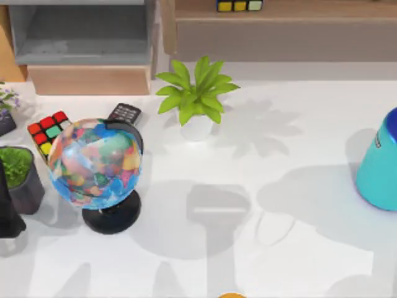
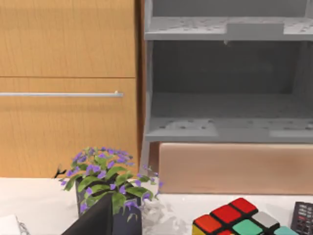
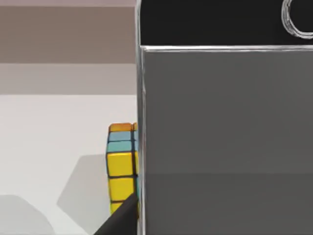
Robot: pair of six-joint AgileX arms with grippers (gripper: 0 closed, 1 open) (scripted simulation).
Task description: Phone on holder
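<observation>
Your phone (image 3: 225,127) looms right against the right wrist camera, long axis upright, black bezel on top, a colour cube (image 3: 121,166) behind it. Probably the right arm holds it, but you cannot tell how either arm's jaws stand.

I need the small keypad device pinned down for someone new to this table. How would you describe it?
Find the globe on the table's left side. Just behind it, right of the colour cube, lies the keypad device. It is dark, flat and covered in rows of small buttons, unlike the bright cube and the leafy plant.
</observation>
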